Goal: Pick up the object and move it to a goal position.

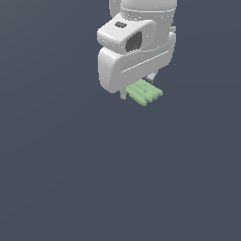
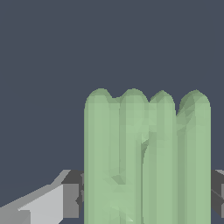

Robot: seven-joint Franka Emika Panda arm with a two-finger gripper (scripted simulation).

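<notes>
Pale-green ridged block [image 1: 145,92] [image 2: 146,162] clamped between the jaws, lying flat, ridges pointing outward from gripper [image 1: 141,87]

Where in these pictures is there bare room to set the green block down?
The dark grey surface shows bare everywhere below and to both sides of the white gripper in the exterior view. The only crowded spot is at the gripper itself, where the pale-green ridged block sits between its fingers.

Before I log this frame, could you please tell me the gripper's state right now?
Gripper: closed on the pale-green ridged block, with a finger pad pressed against each side of it in the wrist view.
</notes>
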